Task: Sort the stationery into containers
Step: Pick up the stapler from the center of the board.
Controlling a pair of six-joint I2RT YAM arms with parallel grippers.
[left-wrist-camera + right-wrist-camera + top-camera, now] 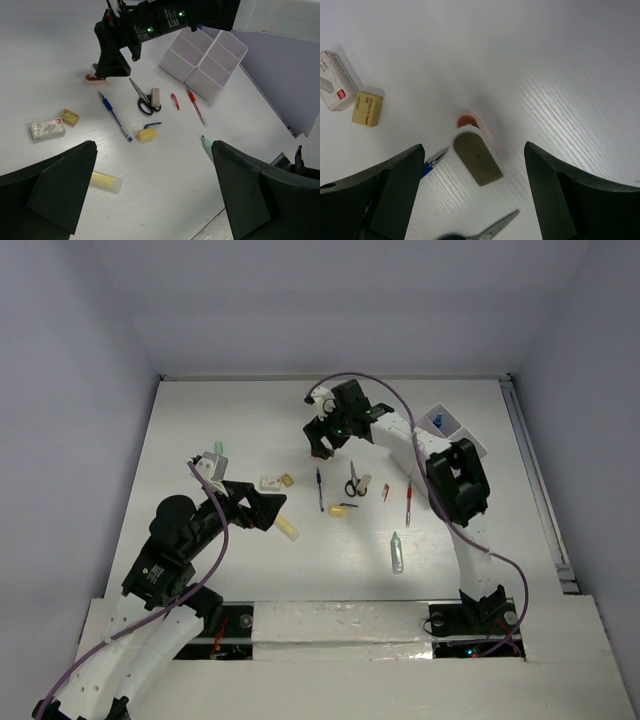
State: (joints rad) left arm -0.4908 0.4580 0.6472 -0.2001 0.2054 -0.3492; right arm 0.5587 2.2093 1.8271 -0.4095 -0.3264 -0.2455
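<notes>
Stationery is lying loose across the middle of the table. Your left claw is hanging over the near left part, spread wide and pinching nothing. Just beside it a yellow stick is lying flat, and well to the right a green marker is resting alone.

Farther out, you are looking at a yellow eraser lying against a small blue piece. A blue pen is lying to its left, with a red pen and a red cap to its right. The scissors are lying shut between the blue pen and the red cap, with a pale stick just beside the handles. On the left, a white boxed eraser and a tan eraser are sitting against each other.

Beyond the scissors, your right claw is hovering with its fingers spread. A small pinkish item is sitting on the table between them, touching neither.

At the far right the tray is standing partly hidden behind the right arm in the top view, with something blue showing in one compartment.
</notes>
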